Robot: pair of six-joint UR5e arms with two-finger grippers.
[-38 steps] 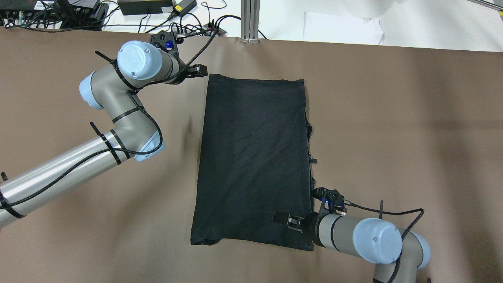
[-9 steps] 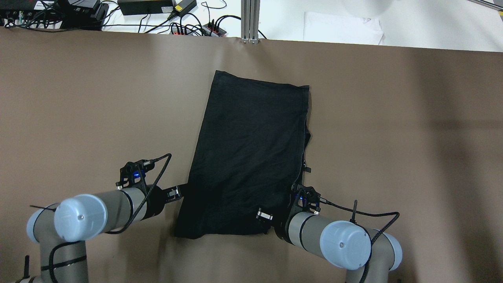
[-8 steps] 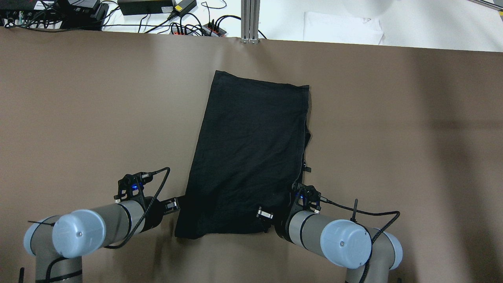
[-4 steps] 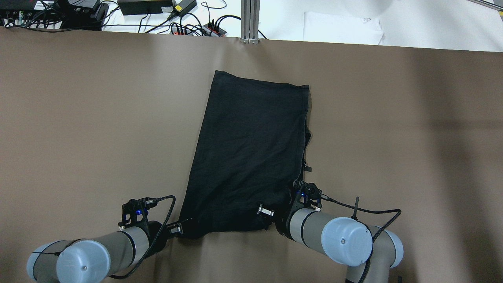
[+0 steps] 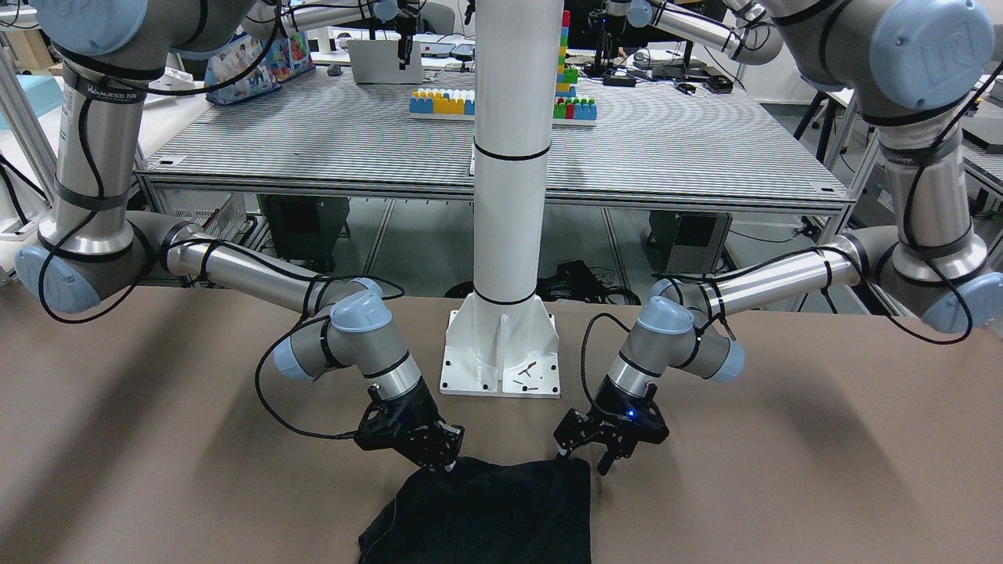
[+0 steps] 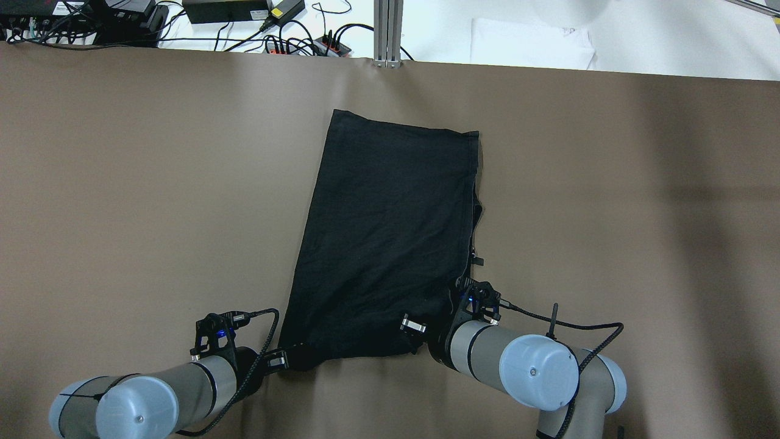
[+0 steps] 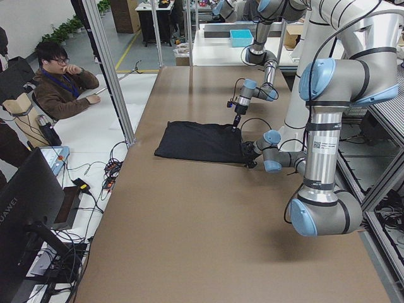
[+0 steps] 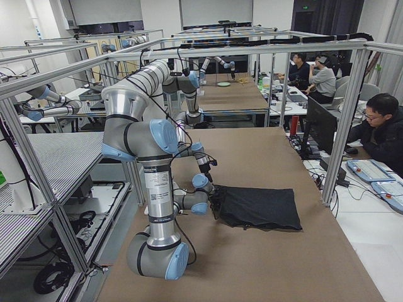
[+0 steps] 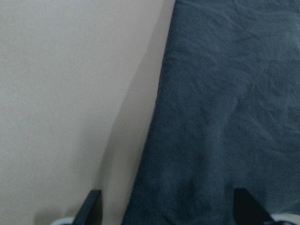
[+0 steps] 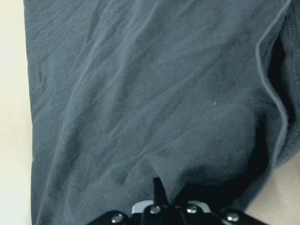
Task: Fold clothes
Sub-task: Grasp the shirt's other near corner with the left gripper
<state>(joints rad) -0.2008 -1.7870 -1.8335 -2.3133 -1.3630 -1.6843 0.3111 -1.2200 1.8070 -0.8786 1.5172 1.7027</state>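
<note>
I am seeing the right gripper [image 6: 414,328] pinching the garment [image 6: 390,231] at its near hem, jaws pressed together on a raised fold. The left gripper [image 6: 284,360] is hovering at the near left corner, jaws spread, the garment's edge lying between them. Beyond both jaws the garment is lying flat, stretching away across the desk [image 6: 122,183].

— What stands around my brown desk [image 6: 122,183]?
— A white pole [image 5: 509,157] at its rear edge, aluminium posts [image 8: 343,126] along the far one.
— Beyond?
— A grey slatted bench [image 5: 666,149] with toy bricks [image 5: 447,102].
</note>
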